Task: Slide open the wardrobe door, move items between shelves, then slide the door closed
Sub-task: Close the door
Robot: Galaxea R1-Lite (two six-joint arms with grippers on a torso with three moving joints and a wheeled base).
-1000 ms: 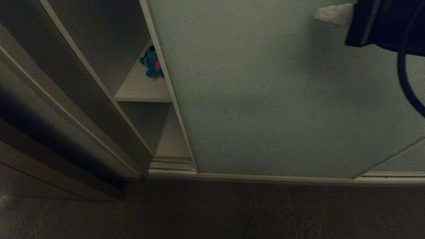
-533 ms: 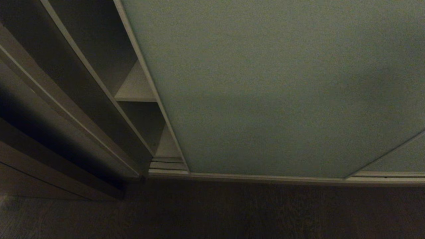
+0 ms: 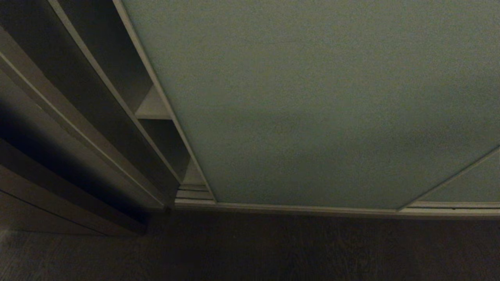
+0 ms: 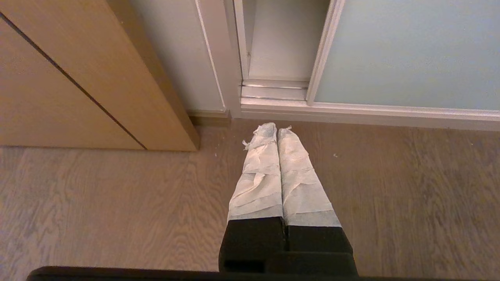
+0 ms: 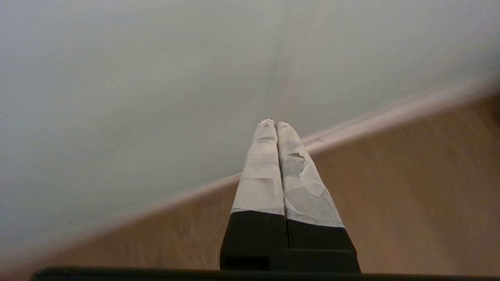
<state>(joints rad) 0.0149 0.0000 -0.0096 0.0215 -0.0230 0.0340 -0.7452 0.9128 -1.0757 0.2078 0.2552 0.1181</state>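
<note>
Two long tapered fingers (image 4: 259,175) on each gripper, wrapped in crinkled white tape above black bases.

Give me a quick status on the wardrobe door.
Both grippers shut, empty: left gripper, right gripper. Sliding door nearly closed, narrow gap left. Nothing blocking the track.

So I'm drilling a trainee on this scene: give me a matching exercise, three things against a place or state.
Things:
1. sliding wardrobe door
2. left gripper
3. shelf

States:
A. shut, pointing at the wooden floor
B. only a sliver shows in the gap
C. nearly closed, narrow gap on its left

Pairs: 1-C, 2-A, 3-B
</note>
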